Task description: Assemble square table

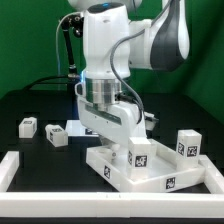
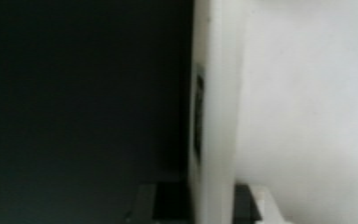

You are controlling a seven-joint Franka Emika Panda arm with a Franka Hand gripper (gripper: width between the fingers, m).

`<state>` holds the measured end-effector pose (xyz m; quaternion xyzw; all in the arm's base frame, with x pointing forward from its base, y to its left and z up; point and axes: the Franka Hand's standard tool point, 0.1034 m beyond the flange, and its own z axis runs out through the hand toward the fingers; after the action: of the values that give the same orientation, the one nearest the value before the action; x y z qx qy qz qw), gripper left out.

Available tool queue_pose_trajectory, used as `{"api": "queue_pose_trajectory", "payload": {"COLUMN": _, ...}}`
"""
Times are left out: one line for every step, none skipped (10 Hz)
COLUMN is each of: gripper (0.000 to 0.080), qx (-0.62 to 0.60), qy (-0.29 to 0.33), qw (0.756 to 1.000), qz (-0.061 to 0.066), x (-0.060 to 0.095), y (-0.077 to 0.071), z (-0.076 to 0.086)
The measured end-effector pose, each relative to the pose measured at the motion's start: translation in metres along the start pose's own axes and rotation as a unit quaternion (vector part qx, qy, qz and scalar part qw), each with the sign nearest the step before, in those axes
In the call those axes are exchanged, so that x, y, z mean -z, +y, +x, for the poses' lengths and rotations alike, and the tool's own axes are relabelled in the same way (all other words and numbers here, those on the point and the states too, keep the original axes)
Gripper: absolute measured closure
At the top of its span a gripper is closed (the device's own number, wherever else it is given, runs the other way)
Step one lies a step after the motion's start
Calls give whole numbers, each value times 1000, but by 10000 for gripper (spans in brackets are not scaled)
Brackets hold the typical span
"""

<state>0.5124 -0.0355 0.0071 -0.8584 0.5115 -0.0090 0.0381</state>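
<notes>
The square table top (image 1: 150, 168) is a white tray with a raised rim and tags on its sides; it sits at the front right of the exterior view. My gripper (image 1: 104, 128) reaches down onto its left rim. In the wrist view the white rim (image 2: 220, 100) runs upright between my two fingers, and my gripper (image 2: 211, 202) is shut on it. Two white tagged legs (image 1: 27, 127) (image 1: 55, 138) lie on the left. A third leg (image 1: 187, 146) stands by the tray's right side. My wrist camera shows behind the arm.
The marker board (image 1: 68, 127) lies flat behind the gripper. Long white rails run along the front (image 1: 100, 208) and the left (image 1: 12, 170) of the work area. Black cables hang behind the arm. The tabletop is black.
</notes>
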Motion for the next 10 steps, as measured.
{"api": "queue_pose_trajectory", "payload": {"gripper": 738, "qx": 37, "qy": 2, "qw": 999, "qz": 0, "x": 1, "y": 2, "z": 4}}
{"api": "queue_pose_trajectory", "payload": {"gripper": 738, "qx": 120, "qy": 2, "qw": 993, "qz": 2, "x": 5, "y": 6, "z": 20}}
{"api": "queue_pose_trajectory", "payload": {"gripper": 738, "qx": 190, "qy": 6, "qw": 982, "qz": 4, "x": 7, "y": 13, "z": 37}}
{"api": "queue_pose_trajectory", "payload": {"gripper": 738, "qx": 245, "qy": 11, "qw": 969, "qz": 1, "x": 9, "y": 12, "z": 46}}
{"api": "queue_pose_trajectory", "payload": {"gripper": 738, "qx": 312, "qy": 17, "qw": 950, "qz": -3, "x": 11, "y": 7, "z": 49}}
{"api": "queue_pose_trajectory", "payload": {"gripper": 738, "qx": 335, "qy": 22, "qw": 942, "qz": -6, "x": 11, "y": 4, "z": 47}}
{"api": "queue_pose_trajectory", "payload": {"gripper": 738, "qx": 349, "qy": 21, "qw": 937, "qz": -7, "x": 10, "y": 7, "z": 49}}
{"api": "queue_pose_trajectory", "payload": {"gripper": 738, "qx": 381, "qy": 21, "qw": 924, "qz": -11, "x": 10, "y": 8, "z": 51}}
{"api": "queue_pose_trajectory", "payload": {"gripper": 739, "qx": 421, "qy": 20, "qw": 907, "qz": -17, "x": 11, "y": 4, "z": 52}}
{"api": "queue_pose_trajectory", "payload": {"gripper": 739, "qx": 495, "qy": 23, "qw": 868, "qz": -27, "x": 13, "y": -14, "z": 58}}
